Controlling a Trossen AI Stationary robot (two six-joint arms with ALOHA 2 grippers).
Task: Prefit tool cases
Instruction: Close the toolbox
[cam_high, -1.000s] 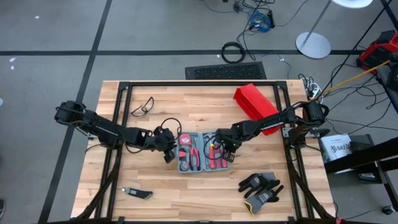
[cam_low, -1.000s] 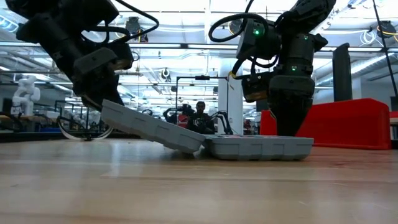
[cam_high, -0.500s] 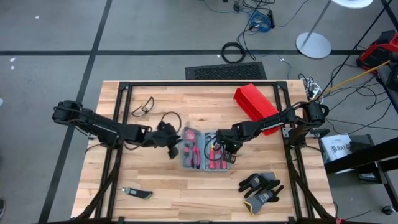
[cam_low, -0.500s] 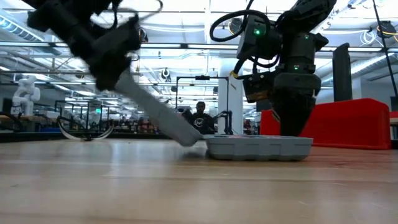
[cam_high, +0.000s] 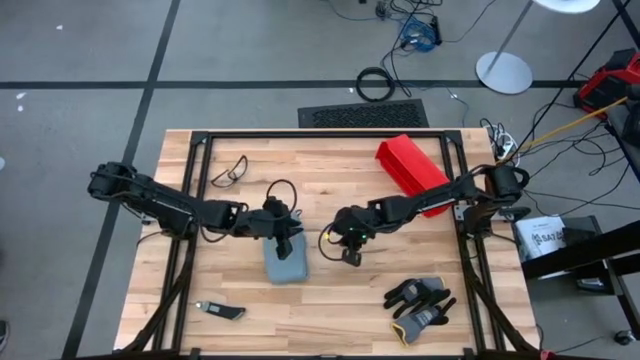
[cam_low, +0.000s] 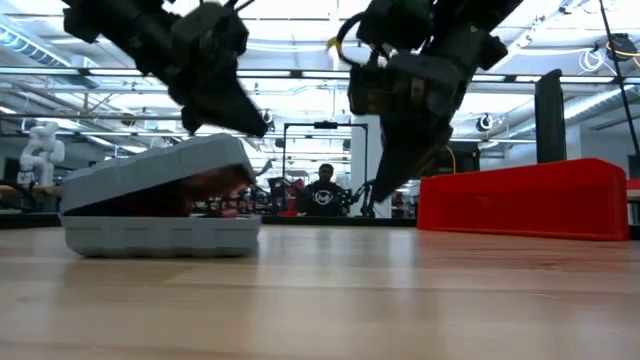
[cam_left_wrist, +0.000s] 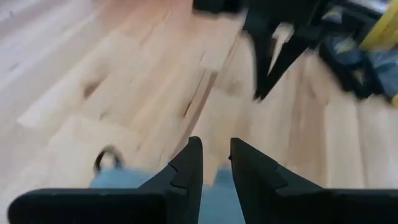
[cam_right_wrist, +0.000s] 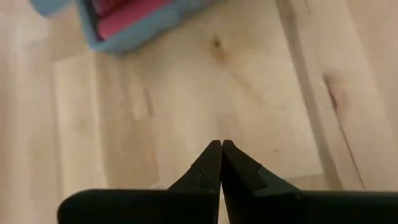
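Observation:
The grey-blue tool case (cam_high: 287, 267) lies left of the table's middle, nearly closed. Its lid (cam_low: 150, 165) slopes up toward the right, and red tools (cam_low: 215, 185) show in the gap. The right wrist view shows that same open mouth of the case (cam_right_wrist: 124, 22). My left gripper (cam_high: 286, 240) hangs over the case's far right part; its fingers (cam_left_wrist: 193, 165) stand slightly open with nothing between them, above the blue lid (cam_left_wrist: 124, 182). My right gripper (cam_high: 350, 258) is shut. It hangs above bare wood to the right of the case (cam_low: 385, 190). My left gripper slants down over the lid's raised right end (cam_low: 235, 145) from the table's left. I cannot tell whether its fingertips touch the lid; nothing is pinched between them.
A red bin (cam_high: 412, 165) stands at the back right and is also seen in the low view (cam_low: 520, 200). Safety glasses (cam_high: 230, 172) lie at the back left, dark gloves (cam_high: 420, 305) at the front right and a small knife (cam_high: 222, 312) at the front left. People sit in the room beyond (cam_low: 322, 192).
The case lay open, its left half raised by my left gripper and its right half flat under my right gripper. That half swung steeper, and now the case lies folded nearly shut, farther toward the table's left. Both grippers have risen; my right one has come off the case and tipped.

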